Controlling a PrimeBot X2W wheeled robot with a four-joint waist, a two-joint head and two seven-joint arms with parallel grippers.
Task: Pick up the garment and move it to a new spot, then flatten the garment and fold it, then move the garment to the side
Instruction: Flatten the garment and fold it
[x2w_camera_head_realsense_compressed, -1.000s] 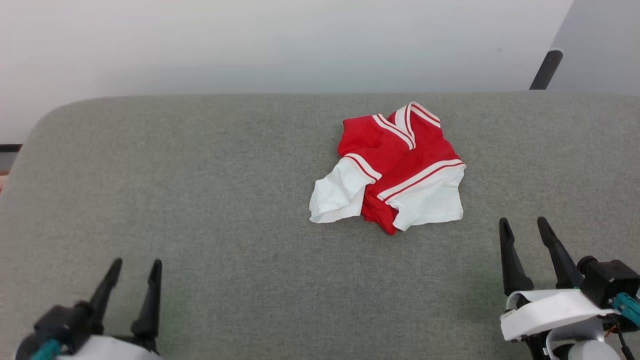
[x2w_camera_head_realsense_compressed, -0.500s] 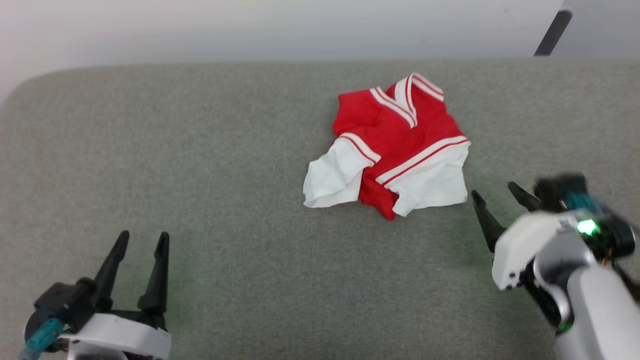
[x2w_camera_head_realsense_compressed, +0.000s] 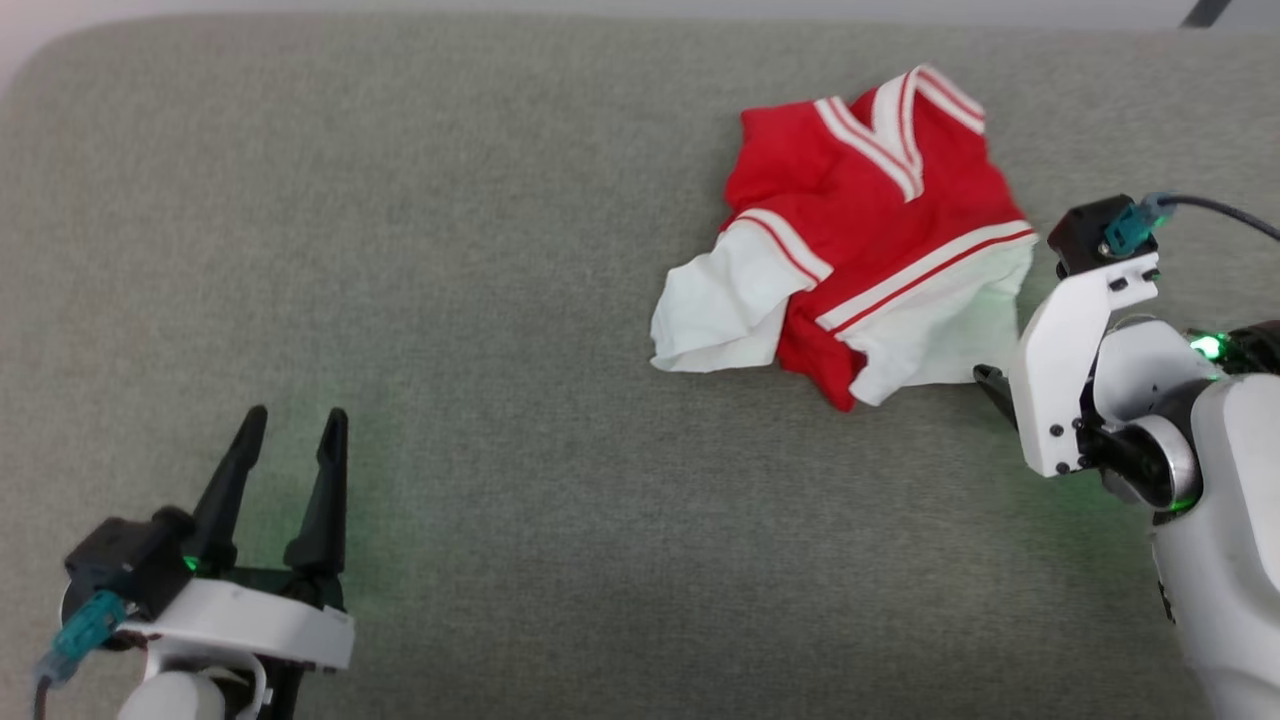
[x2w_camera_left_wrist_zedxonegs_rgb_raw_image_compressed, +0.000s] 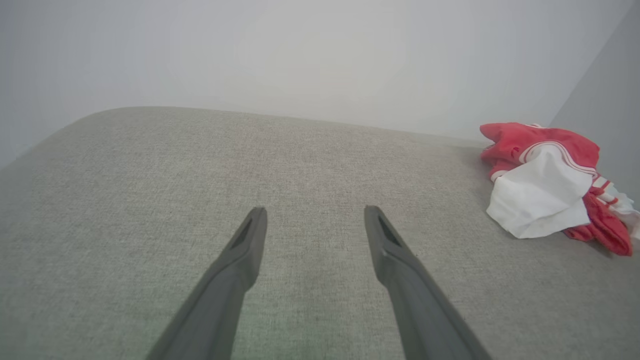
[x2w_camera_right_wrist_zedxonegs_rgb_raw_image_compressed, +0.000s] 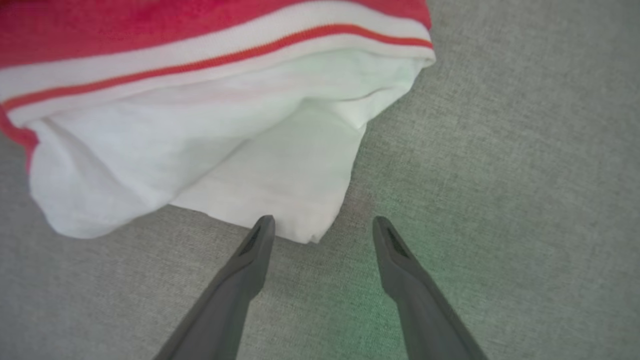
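Grey fabric surface (x2w_camera_head_realsense_compressed: 480, 260), pale wall (x2w_camera_left_wrist_zedxonegs_rgb_raw_image_compressed: 300, 50), crumpled garment (x2w_camera_head_realsense_compressed: 870, 200)

We see just one dark fingertip of the right gripper (x2w_camera_head_realsense_compressed: 1000, 390) in the head view; its white wrist bracket (x2w_camera_head_realsense_compressed: 1060, 370) covers the rest. The crumpled red jersey shirt with white sleeves (x2w_camera_head_realsense_compressed: 870, 230) folds over itself, hiding much of its body; both wrist views cut it off at an edge.

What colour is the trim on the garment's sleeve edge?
The sleeve trim is white with a thin red stripe, best seen in the right wrist view.
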